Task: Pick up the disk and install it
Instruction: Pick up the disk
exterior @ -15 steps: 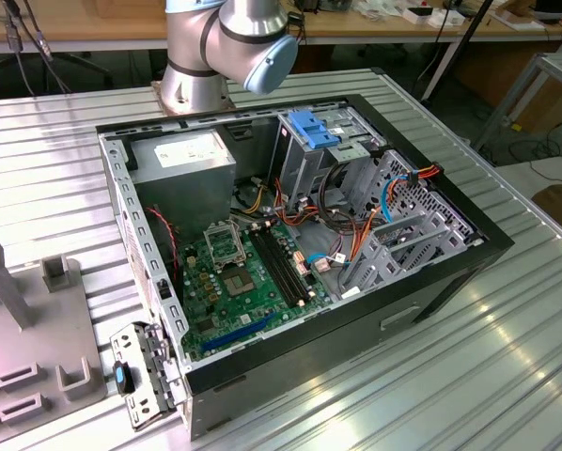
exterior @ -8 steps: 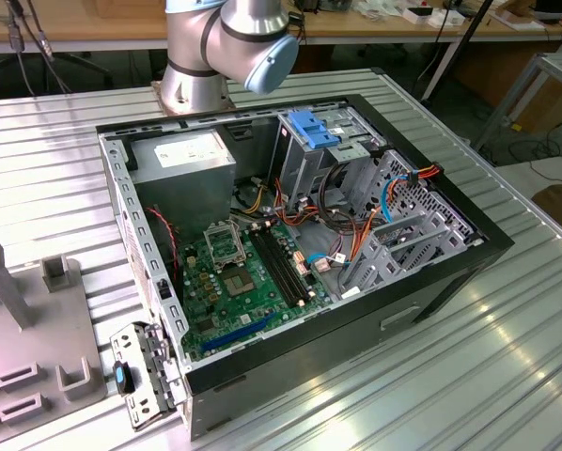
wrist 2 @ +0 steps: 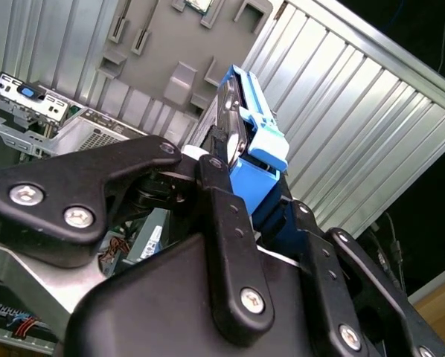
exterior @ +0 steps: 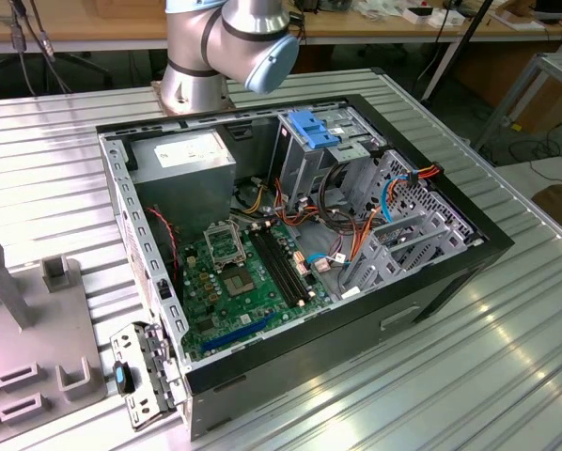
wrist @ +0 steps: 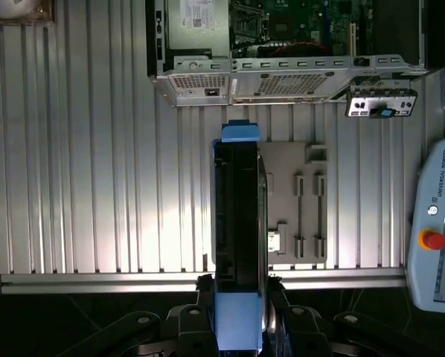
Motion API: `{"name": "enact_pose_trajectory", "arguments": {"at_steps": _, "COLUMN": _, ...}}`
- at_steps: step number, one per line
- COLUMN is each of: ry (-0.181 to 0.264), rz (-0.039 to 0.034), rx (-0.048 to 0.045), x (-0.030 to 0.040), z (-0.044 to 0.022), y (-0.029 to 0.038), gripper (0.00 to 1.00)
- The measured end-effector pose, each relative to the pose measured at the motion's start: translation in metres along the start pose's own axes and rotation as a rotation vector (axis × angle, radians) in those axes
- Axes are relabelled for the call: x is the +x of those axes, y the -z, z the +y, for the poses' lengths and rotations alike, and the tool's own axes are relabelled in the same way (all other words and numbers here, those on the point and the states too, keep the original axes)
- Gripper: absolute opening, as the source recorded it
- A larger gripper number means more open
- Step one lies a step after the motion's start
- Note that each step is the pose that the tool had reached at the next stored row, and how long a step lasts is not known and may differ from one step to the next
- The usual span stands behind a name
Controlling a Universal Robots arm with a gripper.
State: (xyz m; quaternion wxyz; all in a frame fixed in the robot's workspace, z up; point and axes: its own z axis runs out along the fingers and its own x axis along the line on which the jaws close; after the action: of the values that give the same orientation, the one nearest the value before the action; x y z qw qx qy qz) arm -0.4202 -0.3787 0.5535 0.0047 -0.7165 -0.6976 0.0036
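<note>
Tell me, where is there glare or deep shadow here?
In the first wrist view, glare washes a band across the ribbed table, and the disk looks nearly black; in the exterior view, bright streaks shine on the table beside the computer case.

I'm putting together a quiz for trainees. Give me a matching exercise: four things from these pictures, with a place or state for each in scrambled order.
1 blue-framed grey-black hard disk
2 open black computer case
3 grey slotted plastic holder
4 green motherboard

A inside the case
B gripped in the black hand
C lying on the ribbed metal table, side open
D on the table beside the case

Pairs: 1-B, 2-C, 3-D, 4-A
</note>
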Motion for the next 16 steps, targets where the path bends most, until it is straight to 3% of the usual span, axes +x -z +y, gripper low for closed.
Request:
{"name": "enact_pose_trajectory", "arguments": {"at_steps": 10, "ry": 0.0, "rz": 0.0, "rx": 0.0, "x": 0.0005, "z": 0.021, "y": 0.0002, "gripper": 0.37}}
{"name": "enact_pose_trajectory", "arguments": {"at_steps": 16, "ry": 0.0, "rz": -0.0001, "rx": 0.0001, "x": 0.0008, "z": 0.029, "y": 0.0004, "gripper": 0.37}}
